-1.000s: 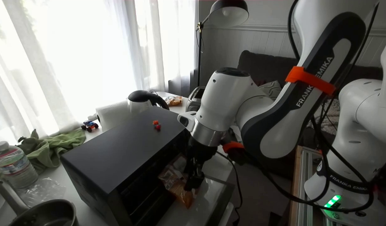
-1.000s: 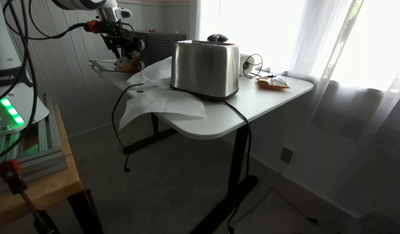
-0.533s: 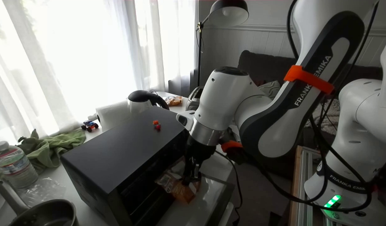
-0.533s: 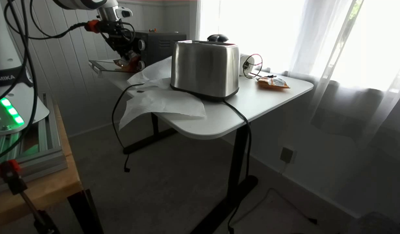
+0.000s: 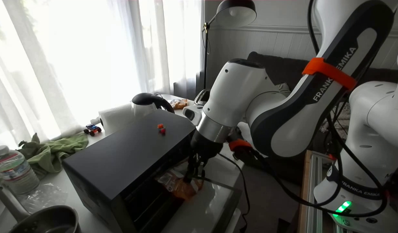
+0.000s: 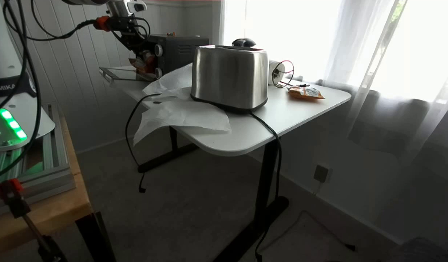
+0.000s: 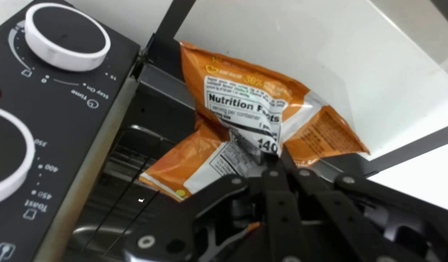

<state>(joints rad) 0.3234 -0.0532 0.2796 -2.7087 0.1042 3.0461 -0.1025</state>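
2 snack bags (image 7: 242, 98) (image 6: 305, 93), 1 toaster oven (image 5: 131, 149), 1 toaster (image 6: 229, 78), 1 pot (image 5: 47, 213), 1 bottle (image 5: 16, 171), 1 lamp (image 5: 236, 13).

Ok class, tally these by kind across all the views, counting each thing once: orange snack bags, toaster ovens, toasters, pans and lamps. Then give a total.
Held orange snack bag and loose orange snack bag: 2
Toaster oven: 1
Toaster: 1
Pan: 1
Lamp: 1
Total: 6

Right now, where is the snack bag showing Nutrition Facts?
The snack bag is pinched in the gripper at the toaster oven's open front, partly over the lowered glass door. In the wrist view, it is central, right of the white-rimmed knobs.
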